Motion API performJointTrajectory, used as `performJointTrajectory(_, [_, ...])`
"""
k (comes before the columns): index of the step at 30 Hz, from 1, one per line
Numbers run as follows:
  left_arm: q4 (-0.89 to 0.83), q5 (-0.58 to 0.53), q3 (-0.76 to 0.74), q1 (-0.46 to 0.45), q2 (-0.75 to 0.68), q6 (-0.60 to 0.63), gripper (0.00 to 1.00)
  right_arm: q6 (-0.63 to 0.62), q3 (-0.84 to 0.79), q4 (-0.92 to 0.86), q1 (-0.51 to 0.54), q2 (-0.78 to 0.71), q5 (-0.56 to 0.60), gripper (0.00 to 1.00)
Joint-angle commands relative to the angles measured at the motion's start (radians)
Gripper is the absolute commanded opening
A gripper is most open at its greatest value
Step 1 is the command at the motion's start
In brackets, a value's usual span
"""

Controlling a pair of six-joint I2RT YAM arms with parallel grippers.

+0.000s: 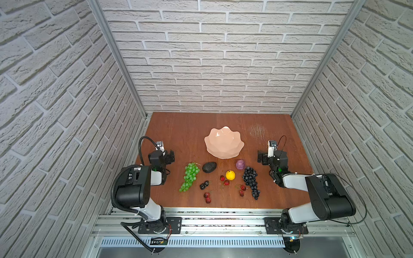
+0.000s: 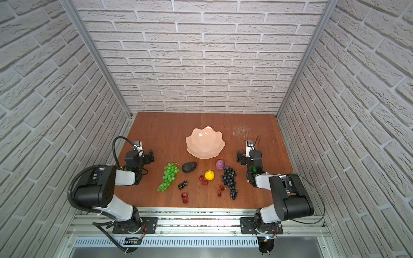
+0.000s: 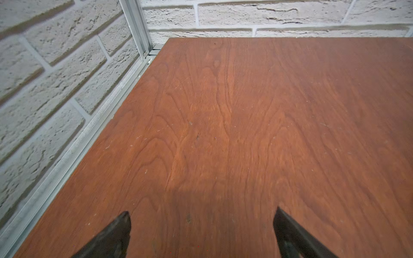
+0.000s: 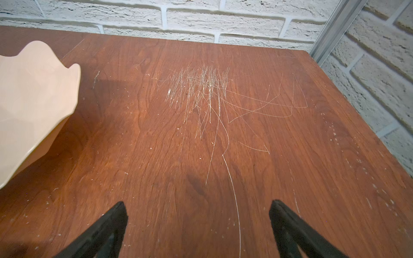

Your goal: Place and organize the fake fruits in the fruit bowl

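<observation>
- Table (image 1: 178,134): the wooden top carries everything. We take 12 o'clock as the far wall in both top views.
- Fruit bowl (image 1: 223,153): it sits empty at the centre, and all the fruit lies on the table toward its 6 o'clock.
- Left gripper (image 1: 171,156) and right gripper (image 1: 260,158): they flank the bowl at 8 and 4 o'clock. The wrist views show each pair of fingers (image 3: 111,236) (image 4: 290,230) spread wide over bare wood, holding nothing.
- Dark grape bunch (image 1: 251,182): it lies at about 7 o'clock from the right gripper, the nearer arm. Its long axis runs from 11 to 5 o'clock.
- Green grape bunch (image 1: 190,176): it lies at about 4 o'clock from the left gripper, the nearer arm. Its long axis runs from 1 to 7 o'clock, so we judge a grasp across it best.
- Avocado (image 1: 209,167): just beside the green bunch, at its 2 o'clock.
- Purple round fruit (image 1: 240,164): near the bowl's 5 o'clock.
- Lemon (image 1: 230,175): between the two bunches.
- Cherries (image 1: 207,197): three scattered pairs.
- Black berries (image 1: 204,185): a tiny cluster.
</observation>
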Motion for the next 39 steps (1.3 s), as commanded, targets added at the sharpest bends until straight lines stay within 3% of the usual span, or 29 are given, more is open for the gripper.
performJointTrajectory(1, [0.064,0.002,0.011,0.002,-0.008,-0.001,0.98,0.013,-0.002,0.048,-0.003,-0.015,0.006,1.0])
performJointTrajectory(28, [0.071,-0.023,0.007,-0.002,-0.01,-0.004,0.98,0.014,-0.005,0.052,-0.002,-0.018,0.006,1.0])
performJointTrajectory(31, [-0.002,-0.095,0.026,-0.002,-0.056,-0.034,0.98,0.016,-0.003,0.04,-0.003,-0.037,0.015,1.0])
performJointTrajectory(36, [-0.241,-0.13,0.125,-0.011,-0.141,-0.029,0.98,0.009,0.098,-0.222,-0.003,-0.156,0.009,1.0])
performJointTrajectory(39, [-0.378,-0.207,0.194,-0.044,-0.192,-0.031,0.98,0.012,0.101,-0.275,-0.002,-0.269,0.018,1.0])
